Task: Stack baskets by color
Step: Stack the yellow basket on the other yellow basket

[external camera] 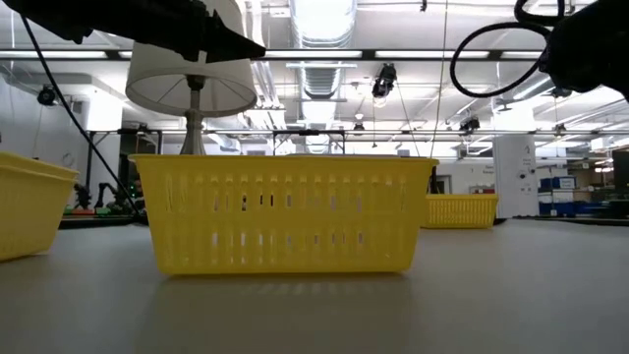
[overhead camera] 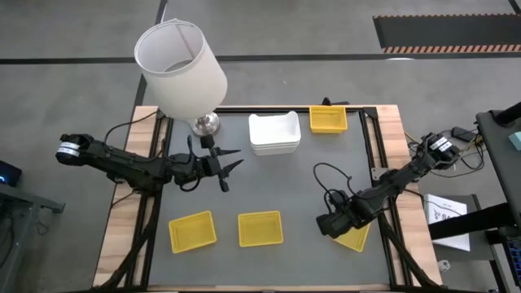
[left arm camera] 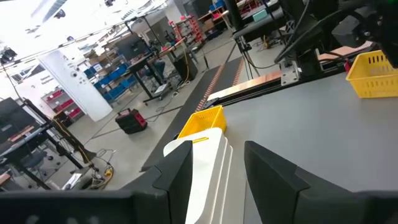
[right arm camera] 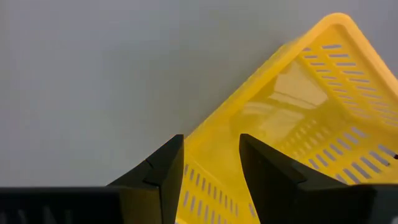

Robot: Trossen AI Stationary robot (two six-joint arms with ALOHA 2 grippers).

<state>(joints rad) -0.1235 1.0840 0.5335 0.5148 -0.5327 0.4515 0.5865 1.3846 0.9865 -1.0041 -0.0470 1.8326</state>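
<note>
Several yellow mesh baskets lie on the grey table: one at the near left (overhead camera: 193, 230), one at the near middle (overhead camera: 260, 229), one at the far edge (overhead camera: 328, 119), and one at the near right (overhead camera: 356, 238). A stack of white baskets (overhead camera: 274, 133) stands at the far middle. My right gripper (overhead camera: 330, 226) points down, open, over the near-right basket (right arm camera: 298, 106). One finger is over its inside and the other outside its rim (right arm camera: 261, 74), and no touch shows. My left gripper (overhead camera: 232, 163) hangs level and open, left of the white stack (left arm camera: 208, 168), touching nothing.
A large white lampshade on a chrome base (overhead camera: 181, 69) stands at the table's far left corner, close behind my left arm. Black cables (overhead camera: 330, 183) loop over the table beside my right arm. Bare table lies in the middle between the two arms.
</note>
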